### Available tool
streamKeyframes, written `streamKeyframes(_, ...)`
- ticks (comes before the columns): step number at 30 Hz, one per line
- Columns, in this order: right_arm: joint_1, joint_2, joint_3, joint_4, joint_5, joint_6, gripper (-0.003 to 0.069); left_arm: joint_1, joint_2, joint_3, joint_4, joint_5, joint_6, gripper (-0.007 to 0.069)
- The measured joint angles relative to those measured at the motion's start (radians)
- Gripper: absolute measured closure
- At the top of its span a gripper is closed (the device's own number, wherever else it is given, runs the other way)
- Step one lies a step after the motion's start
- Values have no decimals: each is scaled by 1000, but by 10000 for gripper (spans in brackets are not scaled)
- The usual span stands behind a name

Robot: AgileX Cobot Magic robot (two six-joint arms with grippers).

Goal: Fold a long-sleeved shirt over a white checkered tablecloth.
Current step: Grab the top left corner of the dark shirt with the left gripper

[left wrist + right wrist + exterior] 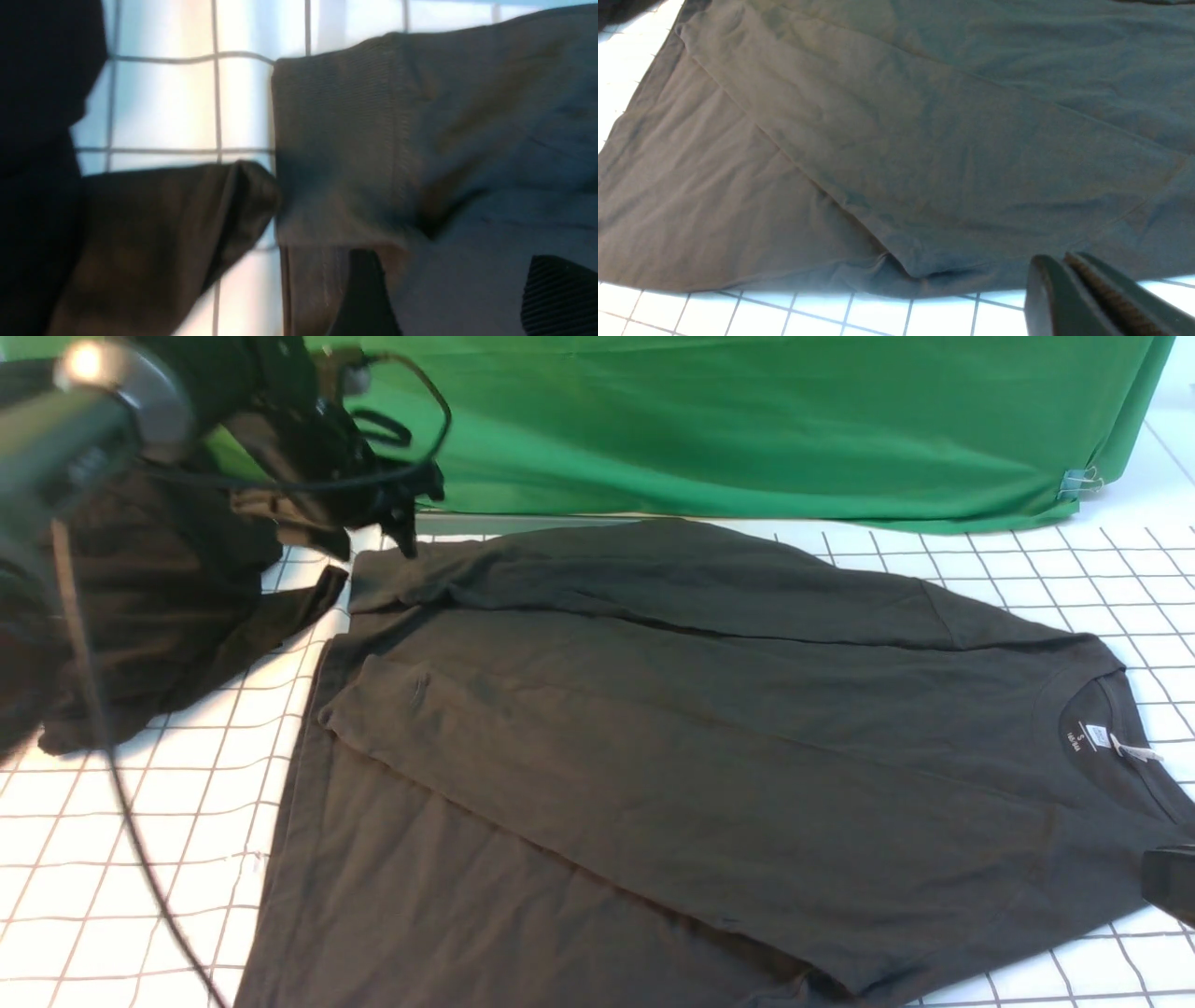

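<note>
The long-sleeved shirt (653, 709) lies on the white checkered tablecloth (140, 821), with the left gripper (451, 270) spread wide and the right gripper (1057, 263) pressed together.

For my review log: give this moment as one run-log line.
shirt: flat on tablecloth, sleeves folded in | left tool: open over sleeve cuff | right tool: shut, empty

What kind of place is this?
Probably a robot laboratory or recording setup: a green backdrop cloth, a white checkered tablecloth under the long-sleeved shirt, and a robot arm.
</note>
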Motion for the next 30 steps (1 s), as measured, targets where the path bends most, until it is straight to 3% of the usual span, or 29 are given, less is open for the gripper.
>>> streamKeyframes(12,0,0,0,0,8,0,638,0,120,-62,133,-19,-60,223)
streamKeyframes(30,0,0,0,0,8,-3,619,27,121,-65,166,-97,-75,224)
